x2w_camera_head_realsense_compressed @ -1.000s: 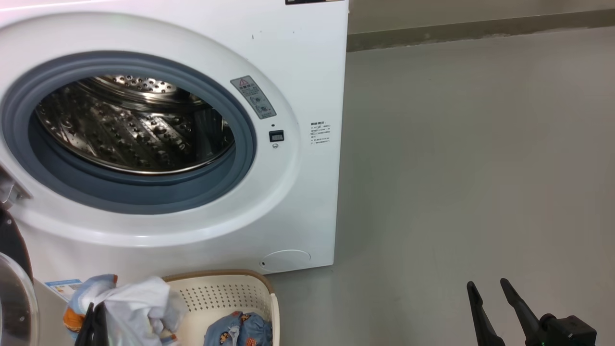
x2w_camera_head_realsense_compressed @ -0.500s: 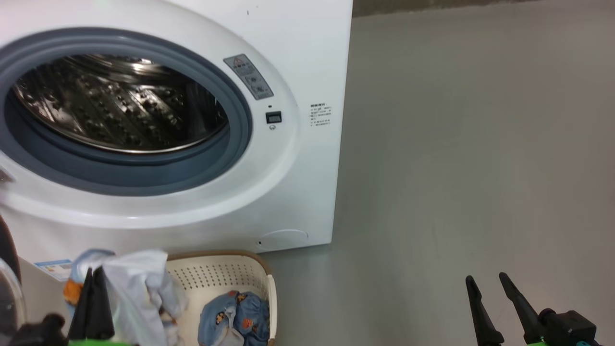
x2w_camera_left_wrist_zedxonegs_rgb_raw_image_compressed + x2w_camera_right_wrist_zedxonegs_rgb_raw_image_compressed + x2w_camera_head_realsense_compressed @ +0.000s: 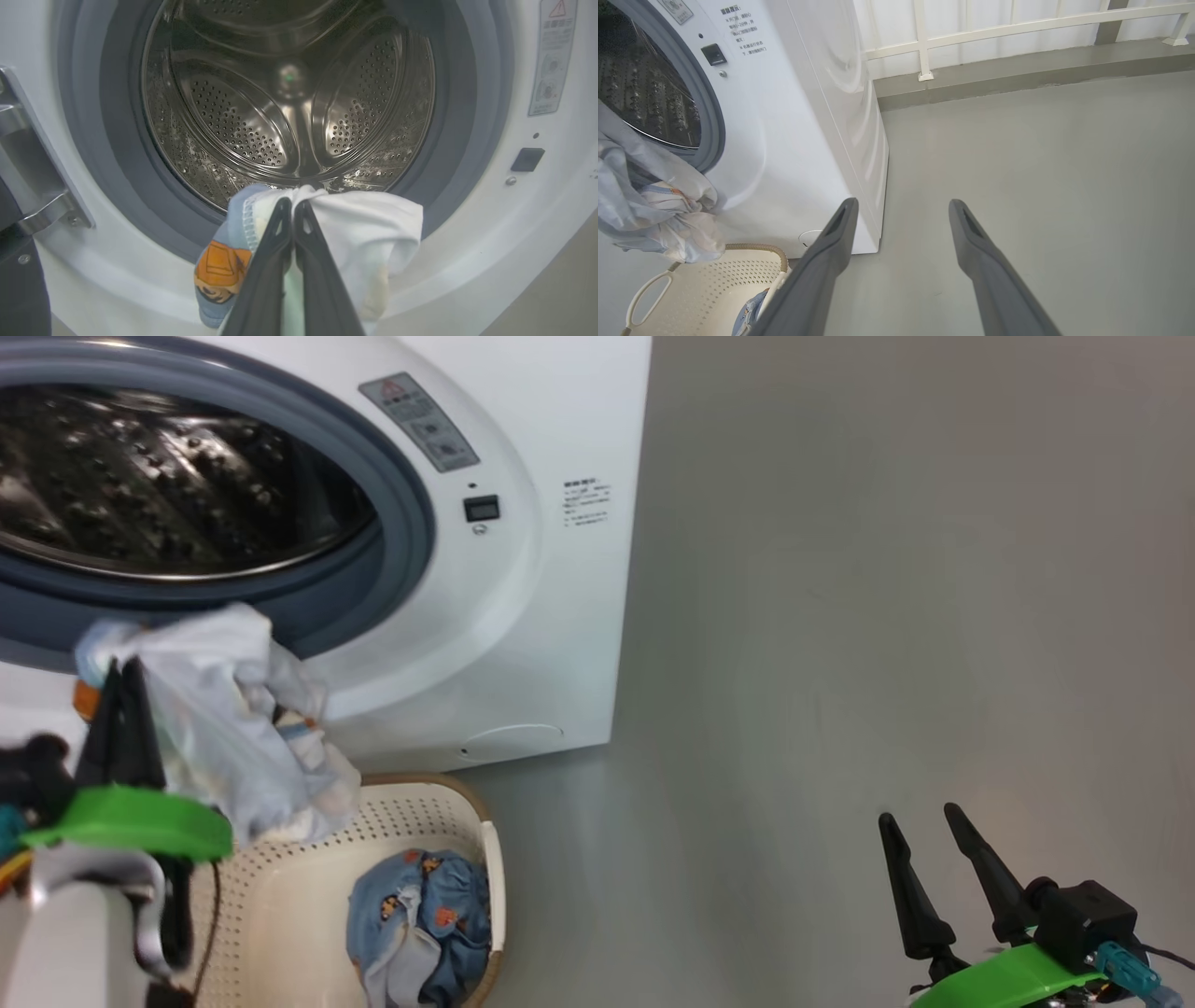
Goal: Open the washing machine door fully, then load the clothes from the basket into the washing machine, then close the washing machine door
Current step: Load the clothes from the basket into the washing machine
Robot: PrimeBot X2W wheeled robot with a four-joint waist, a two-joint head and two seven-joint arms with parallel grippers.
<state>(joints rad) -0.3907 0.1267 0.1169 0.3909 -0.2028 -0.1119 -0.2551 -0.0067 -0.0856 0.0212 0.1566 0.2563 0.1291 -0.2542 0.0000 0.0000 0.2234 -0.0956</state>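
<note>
Plainly, the white washing machine gapes open; its grey sticker shows a red triangle, print unreadable. The cream basket holds a blue garment. Left gripper clamps a pale garment before the drum; right gripper spread, empty.

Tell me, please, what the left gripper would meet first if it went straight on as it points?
Likely the lower front edge of the steel drum: the left gripper, shut on the clothes, aims into the open washing machine. Depth is unclear.
</note>
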